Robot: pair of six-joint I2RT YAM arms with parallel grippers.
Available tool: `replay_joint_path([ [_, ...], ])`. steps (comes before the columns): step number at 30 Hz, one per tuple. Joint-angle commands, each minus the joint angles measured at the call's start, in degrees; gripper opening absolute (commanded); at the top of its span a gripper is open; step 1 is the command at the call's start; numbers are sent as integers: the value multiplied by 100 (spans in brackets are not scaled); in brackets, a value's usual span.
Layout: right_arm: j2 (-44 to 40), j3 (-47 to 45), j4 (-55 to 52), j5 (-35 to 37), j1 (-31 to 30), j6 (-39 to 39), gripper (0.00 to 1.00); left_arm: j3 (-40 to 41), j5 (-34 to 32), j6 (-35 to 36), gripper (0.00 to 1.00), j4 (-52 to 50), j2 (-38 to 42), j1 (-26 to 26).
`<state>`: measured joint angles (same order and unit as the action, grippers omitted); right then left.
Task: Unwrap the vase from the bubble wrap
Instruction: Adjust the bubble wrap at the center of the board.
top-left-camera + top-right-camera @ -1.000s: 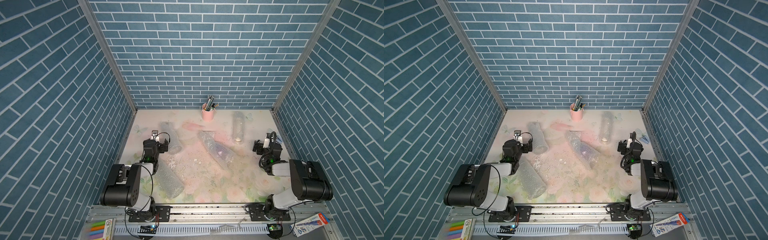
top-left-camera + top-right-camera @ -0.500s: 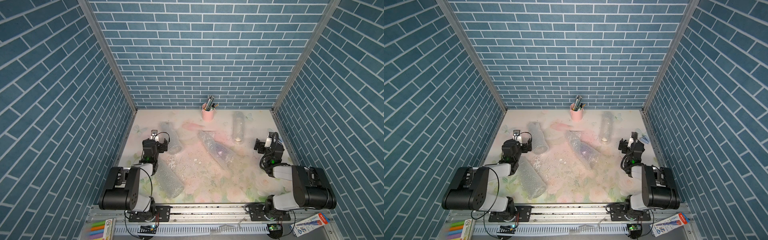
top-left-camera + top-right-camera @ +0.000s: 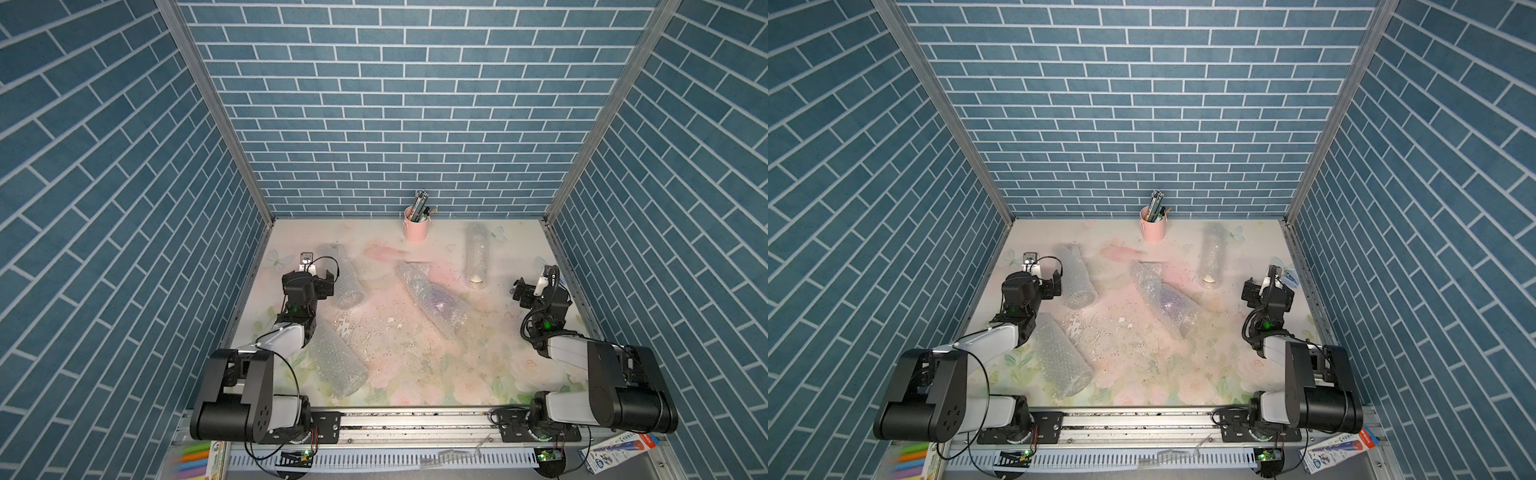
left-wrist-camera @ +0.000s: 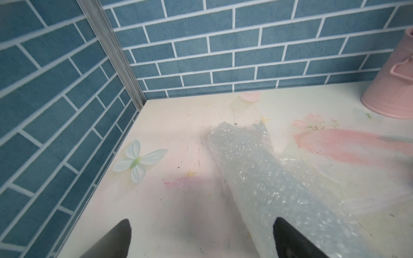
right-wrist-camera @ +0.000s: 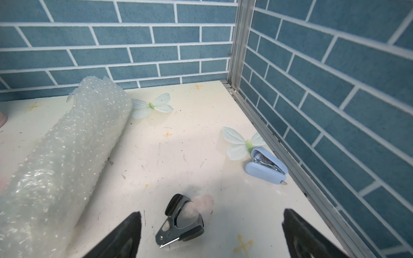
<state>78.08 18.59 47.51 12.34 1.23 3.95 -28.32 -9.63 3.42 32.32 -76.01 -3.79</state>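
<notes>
Lead: grippers?

Tech: left gripper (image 4: pixel 202 223) has its jaws spread wide, nothing between them. Right gripper (image 5: pixel 212 213) likewise wide apart, empty.

Lead: task item?

Tech: clear, bubbly plastic bubble wrap (image 3: pixel 1163 299), four rolled tubes lying on the pale floral tabletop (image 3: pixel 415 374), seen in both top views. Upper-left roll (image 3: pixel 345 276) lies just beside the left gripper. One dark finger (image 4: pixel 290 236) overlaps its side in the left wrist view; cannot tell if they touch. Centre roll (image 3: pixel 432 299) lies diagonally mid-table, with a purplish shape (image 3: pixel 440 301) showing through. Right roll (image 3: pixel 477 257) lies toward the table's upper right, with a cream end (image 3: pixel 476 279) showing at its near opening. Lower-left roll (image 3: pixel 338 361) lies at the table's lower left, apart from both grippers.

Lead: clutter?

Tech: pink metal cup of pens (image 3: pixel 415 228) stands at the table's back edge, centre. Black staple remover (image 5: pixel 181 223) lies on the table ahead of the right gripper, ungripped. Small pale-blue stapler (image 5: pixel 266 167) lies at the table's right edge, well apart from the rolls.
</notes>
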Motion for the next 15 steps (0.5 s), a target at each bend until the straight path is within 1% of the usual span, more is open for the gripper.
replay_joint_path([
  [1,-191,80,-203,356,-23,212,98,-346,-211,-291,100,-627,173,-49],
  [5,-232,127,-379,417,-27,256,98,-859,-254,-594,100,-1374,147,-143],
  [8,-239,188,-518,418,-27,271,97,-1273,-339,-628,99,-1948,173,-209],
  [12,-306,214,-662,494,-46,321,96,-1928,-312,-814,100,-2951,150,-290],
  [15,-351,198,-698,558,-62,336,95,-2104,-228,-929,100,-3260,213,-433],
])
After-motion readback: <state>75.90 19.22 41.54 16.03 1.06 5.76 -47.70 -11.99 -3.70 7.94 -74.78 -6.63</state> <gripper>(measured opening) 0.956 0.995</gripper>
